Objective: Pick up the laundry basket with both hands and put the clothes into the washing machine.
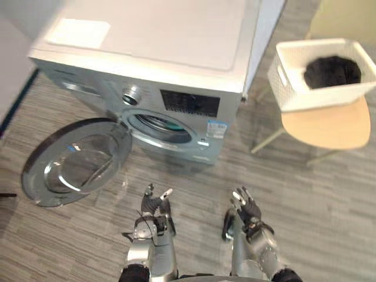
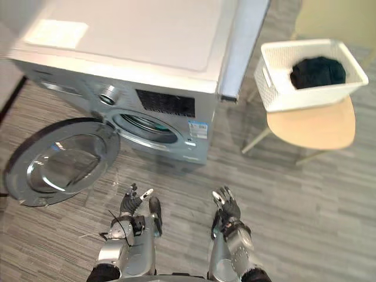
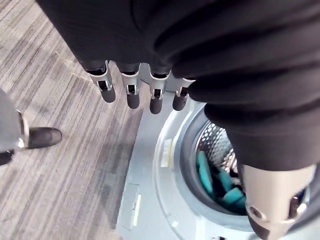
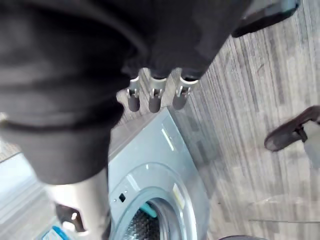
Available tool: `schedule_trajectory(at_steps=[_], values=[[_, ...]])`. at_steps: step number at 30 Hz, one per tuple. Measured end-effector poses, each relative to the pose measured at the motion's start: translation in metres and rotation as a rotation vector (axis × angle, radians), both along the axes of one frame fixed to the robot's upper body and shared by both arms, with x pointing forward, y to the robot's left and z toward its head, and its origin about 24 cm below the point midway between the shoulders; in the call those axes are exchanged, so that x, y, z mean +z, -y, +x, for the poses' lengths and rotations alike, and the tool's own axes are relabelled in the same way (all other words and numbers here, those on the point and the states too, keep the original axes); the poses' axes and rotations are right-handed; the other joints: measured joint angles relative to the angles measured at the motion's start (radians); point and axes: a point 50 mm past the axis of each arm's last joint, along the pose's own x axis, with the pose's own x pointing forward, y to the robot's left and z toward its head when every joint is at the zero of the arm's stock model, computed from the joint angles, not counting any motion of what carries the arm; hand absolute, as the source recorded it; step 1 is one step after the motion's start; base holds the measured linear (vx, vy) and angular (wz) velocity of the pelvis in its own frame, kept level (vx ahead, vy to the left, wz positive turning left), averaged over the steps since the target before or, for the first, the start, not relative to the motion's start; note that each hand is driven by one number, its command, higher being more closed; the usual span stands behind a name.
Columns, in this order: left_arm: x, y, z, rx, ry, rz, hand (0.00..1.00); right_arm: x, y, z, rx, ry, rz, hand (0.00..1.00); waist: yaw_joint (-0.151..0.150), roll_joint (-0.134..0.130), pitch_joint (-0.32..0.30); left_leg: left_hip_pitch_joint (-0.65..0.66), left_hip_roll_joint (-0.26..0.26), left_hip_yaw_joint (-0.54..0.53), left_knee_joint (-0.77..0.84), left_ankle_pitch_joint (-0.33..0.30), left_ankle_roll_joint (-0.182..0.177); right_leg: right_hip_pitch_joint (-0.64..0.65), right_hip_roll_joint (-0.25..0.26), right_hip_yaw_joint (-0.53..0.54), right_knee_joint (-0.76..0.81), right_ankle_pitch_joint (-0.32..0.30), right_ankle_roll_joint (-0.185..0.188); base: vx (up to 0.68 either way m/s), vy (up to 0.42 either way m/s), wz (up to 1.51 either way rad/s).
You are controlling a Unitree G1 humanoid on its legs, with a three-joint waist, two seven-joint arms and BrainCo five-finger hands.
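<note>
A white laundry basket holding dark clothes stands on a light wooden chair at the right. The silver washing machine fills the upper left, its round door swung open to the left and teal cloth lying in the drum. My left hand and right hand hang low in front of the machine, both open with fingers relaxed and holding nothing. Both are well short of the basket.
Grey wood-pattern floor lies between my hands and the machine. The open door juts out over the floor at the left. A pale wall panel stands between the machine and the chair.
</note>
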Motion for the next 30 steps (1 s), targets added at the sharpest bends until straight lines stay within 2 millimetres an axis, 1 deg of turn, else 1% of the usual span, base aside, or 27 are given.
schedule_trajectory(at_steps=[1,2,3,4,5,6,7,8,10,11,12,13,14,15,16,17,18,19,20,21,22,24,25,27,28,29,30], values=[[0.004,0.001,0.000,-0.006,0.026,-0.013,0.00,-0.002,0.003,-0.002,-0.019,-0.011,-0.005,0.00,-0.001,-0.001,-0.004,-0.004,0.016,0.030,0.068,0.000,0.001,0.020,-0.004,-0.021,-0.024,0.010,-0.015,0.02,-0.190,0.70],[0.007,0.005,-0.004,-0.028,0.056,-0.027,0.00,-0.006,0.010,-0.009,-0.059,-0.030,-0.013,0.00,-0.001,0.007,-0.017,-0.003,0.039,0.053,0.246,-0.007,-0.001,0.059,-0.004,-0.058,-0.061,0.026,-0.026,0.01,-0.154,0.44],[0.007,0.007,-0.007,-0.043,0.061,-0.034,0.00,-0.008,0.014,-0.014,-0.078,-0.041,-0.019,0.00,-0.005,0.019,-0.035,0.007,0.048,0.056,0.324,-0.010,-0.005,0.076,0.005,-0.072,-0.080,0.032,-0.027,0.03,-0.152,0.42],[0.006,0.012,-0.013,-0.074,0.065,-0.051,0.00,-0.013,0.022,-0.025,-0.118,-0.068,-0.023,0.00,-0.010,0.025,-0.068,0.045,0.053,0.060,0.419,-0.032,-0.033,0.099,0.025,-0.091,-0.116,0.044,-0.027,0.07,-0.052,0.30],[0.003,0.014,-0.018,-0.079,0.060,-0.077,0.00,-0.016,0.026,-0.033,-0.144,-0.089,-0.022,0.00,-0.012,0.041,-0.095,0.096,0.041,0.059,0.432,-0.083,-0.087,0.119,0.044,-0.107,-0.145,0.062,-0.020,0.07,-0.019,0.20],[0.004,0.013,-0.018,-0.073,0.065,-0.090,0.00,-0.017,0.026,-0.035,-0.149,-0.093,-0.019,0.00,-0.015,0.049,-0.103,0.116,0.036,0.057,0.431,-0.096,-0.105,0.127,0.050,-0.114,-0.156,0.067,-0.021,0.04,0.028,0.14],[0.004,0.014,-0.018,-0.064,0.070,-0.116,0.00,-0.018,0.024,-0.037,-0.163,-0.099,-0.006,0.00,-0.030,0.043,-0.107,0.133,0.023,0.036,0.406,-0.109,-0.123,0.138,0.060,-0.122,-0.177,0.081,-0.019,0.00,0.000,0.00],[0.004,0.017,-0.018,-0.068,0.072,-0.138,0.00,-0.020,0.020,-0.040,-0.191,-0.106,0.020,0.00,-0.033,0.039,-0.125,0.150,0.009,0.012,0.344,-0.117,-0.126,0.145,0.077,-0.121,-0.221,0.115,-0.017,-0.03,0.050,-0.13],[0.004,0.022,-0.018,-0.079,0.072,-0.163,0.00,-0.017,0.016,-0.042,-0.219,-0.098,0.041,0.00,-0.033,0.036,-0.149,0.182,-0.002,0.016,0.249,-0.137,-0.105,0.147,0.103,-0.113,-0.287,0.169,-0.016,-0.03,0.049,-0.28],[0.004,0.026,-0.017,-0.091,0.075,-0.181,0.00,-0.010,0.014,-0.038,-0.230,-0.060,0.049,0.00,-0.036,0.031,-0.153,0.212,-0.012,0.026,0.168,-0.152,-0.100,0.139,0.119,-0.099,-0.320,0.202,-0.014,-0.08,0.118,-0.40],[0.005,0.030,-0.015,-0.100,0.078,-0.205,0.00,-0.002,0.011,-0.032,-0.242,-0.022,0.060,0.00,-0.046,0.014,-0.159,0.229,-0.028,0.047,0.104,-0.155,-0.103,0.119,0.122,-0.078,-0.336,0.228,-0.011,-0.11,0.140,-0.40],[0.005,0.031,-0.015,-0.111,0.078,-0.209,0.00,0.002,0.009,-0.029,-0.247,-0.001,0.071,0.00,-0.054,0.006,-0.162,0.233,-0.035,0.060,0.083,-0.155,-0.103,0.110,0.126,-0.067,-0.342,0.240,-0.006,-0.17,0.124,-0.40],[0.006,0.032,-0.013,-0.130,0.080,-0.209,0.00,0.011,0.004,-0.024,-0.254,0.045,0.091,0.00,-0.068,-0.015,-0.162,0.239,-0.048,0.076,0.064,-0.157,-0.100,0.096,0.125,-0.040,-0.347,0.260,0.003,-0.17,0.105,-0.46],[0.007,0.034,-0.012,-0.155,0.084,-0.202,0.00,0.019,0.004,-0.023,-0.262,0.086,0.100,0.00,-0.072,-0.024,-0.167,0.240,-0.050,0.100,0.075,-0.165,-0.088,0.088,0.133,0.016,-0.359,0.292,0.026,-0.18,0.119,-0.54],[0.007,0.035,-0.012,-0.165,0.084,-0.202,0.00,0.023,0.006,-0.023,-0.269,0.107,0.097,0.00,-0.073,-0.026,-0.167,0.243,-0.048,0.117,0.084,-0.168,-0.082,0.087,0.138,0.049,-0.367,0.311,0.041,-0.21,0.125,-0.77],[0.007,0.037,-0.013,-0.172,0.083,-0.210,0.00,0.034,0.013,-0.023,-0.295,0.157,0.086,0.00,-0.067,-0.014,-0.170,0.249,-0.018,0.161,0.082,-0.176,-0.070,0.092,0.155,0.105,-0.395,0.342,0.062,-0.19,0.084,-0.82],[0.007,0.038,-0.013,-0.178,0.081,-0.201,0.00,0.042,0.021,-0.023,-0.331,0.198,0.067,0.00,-0.068,-0.009,-0.170,0.263,-0.006,0.187,0.082,-0.175,-0.070,0.081,0.159,0.123,-0.304,0.289,0.033,-0.17,0.049,-0.79],[0.006,0.038,-0.013,-0.181,0.079,-0.195,0.00,0.045,0.025,-0.024,-0.352,0.212,0.055,0.00,-0.069,-0.009,-0.171,0.270,-0.001,0.199,0.082,-0.173,-0.072,0.080,0.154,0.122,-0.252,0.254,0.028,-0.13,-0.001,-0.68],[0.004,0.038,-0.015,-0.185,0.067,-0.192,0.00,0.048,0.032,-0.025,-0.390,0.229,0.034,0.00,-0.072,-0.009,-0.175,0.282,0.008,0.226,0.082,-0.168,-0.079,0.087,0.126,0.106,-0.181,0.200,0.035,-0.10,-0.048,-0.52],[0.001,0.037,-0.016,-0.187,0.055,-0.188,0.00,0.049,0.035,-0.025,-0.404,0.234,0.023,0.00,-0.072,-0.015,-0.185,0.284,0.011,0.238,0.082,-0.166,-0.083,0.091,0.107,0.095,-0.162,0.180,0.033,-0.10,-0.126,-0.69],[-0.004,0.037,-0.019,-0.204,0.029,-0.172,0.00,0.052,0.039,-0.024,-0.426,0.243,0.008,0.00,-0.076,-0.025,-0.207,0.279,0.022,0.263,0.082,-0.159,-0.095,0.094,0.073,0.092,-0.145,0.147,0.031,-0.05,-0.214,-0.70],[-0.008,0.038,-0.022,-0.240,0.004,-0.148,0.00,0.058,0.044,-0.019,-0.440,0.271,-0.026,0.00,-0.087,-0.034,-0.217,0.275,0.052,0.288,0.098,-0.148,-0.114,0.106,0.017,0.085,-0.167,0.140,0.031,-0.02,-0.305,-0.73],[-0.008,0.039,-0.021,-0.264,0.002,-0.129,0.00,0.069,0.052,-0.012,-0.469,0.311,-0.064,0.00,-0.087,-0.049,-0.231,0.249,0.084,0.284,0.151,-0.149,-0.147,0.117,0.017,0.055,-0.264,0.140,0.086,0.01,-0.320,-0.76],[-0.011,0.045,-0.019,-0.267,-0.012,-0.143,0.00,0.082,0.061,0.000,-0.481,0.357,-0.104,0.00,-0.078,0.011,-0.236,0.250,0.134,0.242,0.123,-0.139,-0.149,0.129,0.098,0.049,-0.332,0.180,0.061,0.03,-0.337,-0.85],[-0.010,0.049,-0.018,-0.269,-0.008,-0.155,0.00,0.088,0.064,0.004,-0.488,0.384,-0.113,0.00,-0.077,0.022,-0.235,0.272,0.143,0.254,0.096,-0.127,-0.166,0.124,0.101,0.027,-0.328,0.170,0.053,0.08,-0.289,-0.84],[-0.009,0.053,-0.016,-0.268,-0.004,-0.166,0.00,0.102,0.068,0.009,-0.490,0.438,-0.148,0.00,-0.081,0.029,-0.236,0.326,0.147,0.290,0.053,-0.098,-0.213,0.110,0.053,-0.097,-0.251,0.128,0.039,0.10,-0.212,-0.85],[-0.008,0.052,-0.014,-0.262,0.001,-0.167,0.00,0.113,0.068,0.014,-0.481,0.485,-0.170,0.00,-0.079,0.036,-0.240,0.366,0.167,0.298,0.039,-0.085,-0.229,0.115,0.072,-0.098,-0.210,0.120,0.050,0.13,-0.289,-0.90]])
